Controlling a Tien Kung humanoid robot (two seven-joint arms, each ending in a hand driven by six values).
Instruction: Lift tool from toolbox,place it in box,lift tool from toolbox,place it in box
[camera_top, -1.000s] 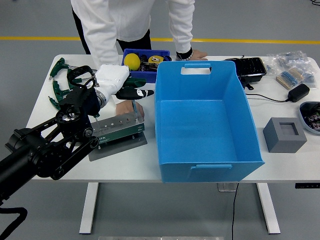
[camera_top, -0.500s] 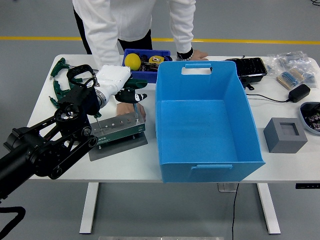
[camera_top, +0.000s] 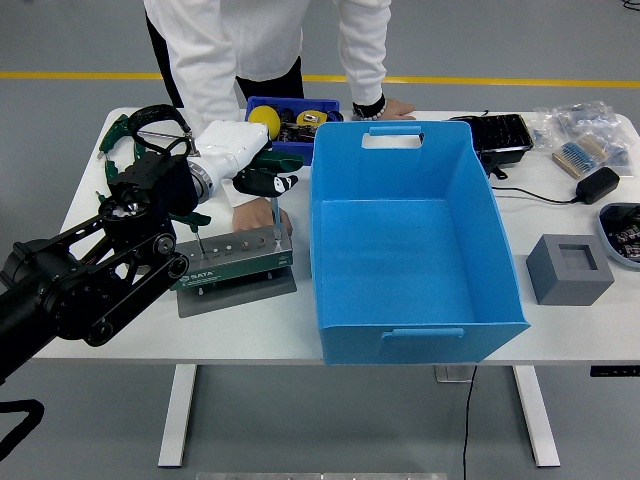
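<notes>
left hand fingers curled on screwdriver | tip still in rack | risk: snagging rack, missing box

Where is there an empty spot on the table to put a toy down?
Bare table lies in front of the grey block, right of the big blue box. The blue box itself is empty. It is crowded on the left around the tool stand and along the far edge.

Probably a workshop or lab: grey floor with yellow line, tool-strewn white table
</notes>
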